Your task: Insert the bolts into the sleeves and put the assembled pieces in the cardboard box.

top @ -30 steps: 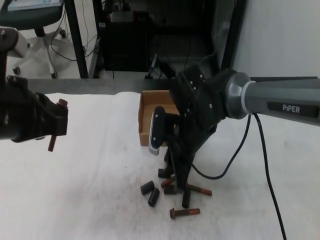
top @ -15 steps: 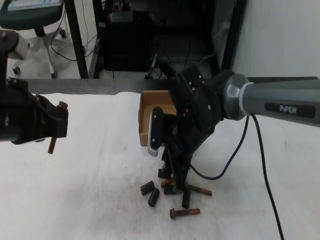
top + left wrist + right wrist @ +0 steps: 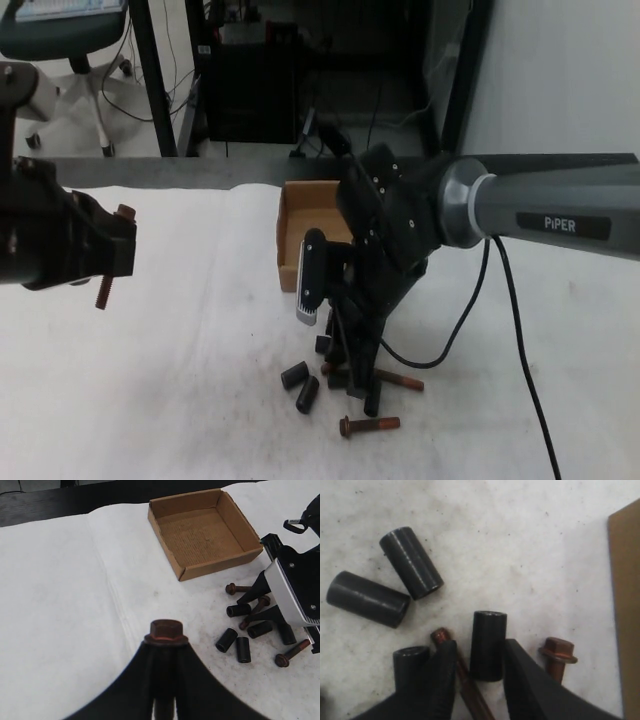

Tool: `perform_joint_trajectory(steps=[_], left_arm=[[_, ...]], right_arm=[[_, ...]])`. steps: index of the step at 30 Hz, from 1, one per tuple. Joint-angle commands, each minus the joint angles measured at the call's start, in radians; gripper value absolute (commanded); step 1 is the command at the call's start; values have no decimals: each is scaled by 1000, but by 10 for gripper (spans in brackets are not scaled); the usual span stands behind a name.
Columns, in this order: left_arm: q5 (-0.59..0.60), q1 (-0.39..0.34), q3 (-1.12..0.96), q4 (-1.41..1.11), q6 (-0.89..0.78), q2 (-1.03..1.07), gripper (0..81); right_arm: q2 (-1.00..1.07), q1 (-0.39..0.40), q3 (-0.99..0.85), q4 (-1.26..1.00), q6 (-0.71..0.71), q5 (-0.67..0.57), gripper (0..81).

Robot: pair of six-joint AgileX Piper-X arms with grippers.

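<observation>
We log left gripper [image 3: 165, 652] clamped on a bolt [image 3: 165, 630], mid-left of the high view.
Right gripper [image 3: 480, 652] fingers narrowly apart, straddling a sleeve [image 3: 487, 642] at lower centre; box [image 3: 288, 235] just above.

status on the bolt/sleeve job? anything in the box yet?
Done: nothing yet; the cardboard box is empty. In hand: the left gripper holds a bolt; the right gripper is open, with its fingers either side of a sleeve in the pile. Left: every insertion and all boxing; loose sleeves and loose bolts lie unassembled.
</observation>
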Motion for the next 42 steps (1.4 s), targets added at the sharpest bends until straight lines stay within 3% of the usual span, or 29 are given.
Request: perform_joint_trajectory(steps=[1,26,42], left_arm=[[3,-5,-3,-10,3,-17,3],[3,-5,-3,5,8,-17,3],[3,-5,-3,21,12,-17,3]], right_arm=[[18,14,-1,-19,-4,-13,293],[65,60,-1,12,-4,-45,272],[71,77,-1,90,-4,29,272]])
